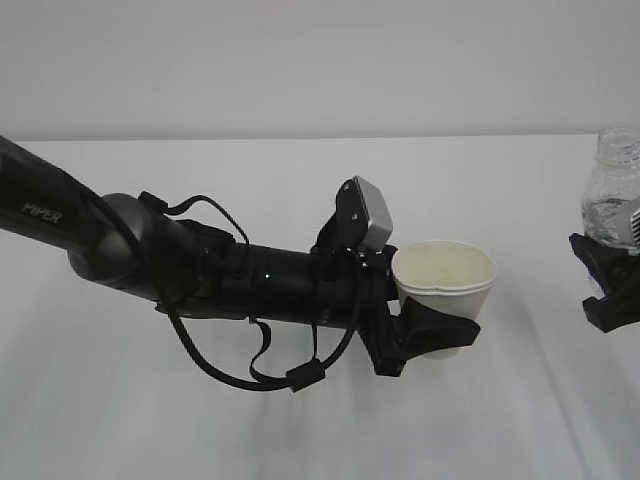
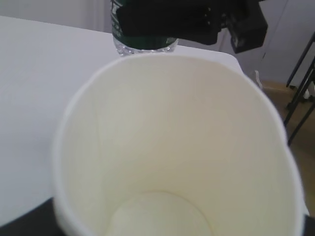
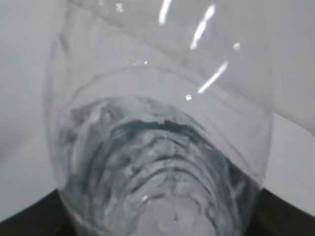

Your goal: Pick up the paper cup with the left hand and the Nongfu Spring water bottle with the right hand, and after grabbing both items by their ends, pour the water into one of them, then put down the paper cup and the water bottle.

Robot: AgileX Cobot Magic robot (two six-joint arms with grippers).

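Left hand point(image 1: 432, 335) reaches in from the left of the exterior view, forearm near level; its black fingers are partly spread and closed around the lower body of the paper cup point(image 1: 446, 290), one finger point(image 1: 440, 322) wrapping the front wall; cup is carried clear of the white table point(image 1: 300, 430), mouth up, tipped slightly toward the camera.

Right hand point(image 1: 612, 285) shows only at the right edge of the exterior view; jaws likewise partly spread, clamped on the Nongfu Spring water bottle point(image 1: 612, 195) at its lower part; bottle stands upright, its right side cut off by the right edge of the picture.

Key relation: bottle lies to the right of the cup, well apart, a bare strip of table between them; bottle's long axis vertical, cup's nearly so; bottle's upper part sits above the cup rim. My reading: the pour needs the bottle brought leftward over the cup mouth, then tilted neck-down toward it; the right arm is the one to travel, or the two close the gap together.

Containers: cup interior point(image 2: 167, 162), seen from the left wrist, is pale cream and looks dry, floor bare, no liquid visible. Bottle point(image 3: 157, 162), from the right wrist, holds clear water in its ribbed lower part; level hard to fix from this angle. Dark green label band point(image 2: 140, 24) shows beyond the cup rim in the left wrist view.

Judgement: both items grasped and lifted; pouring not yet begun.
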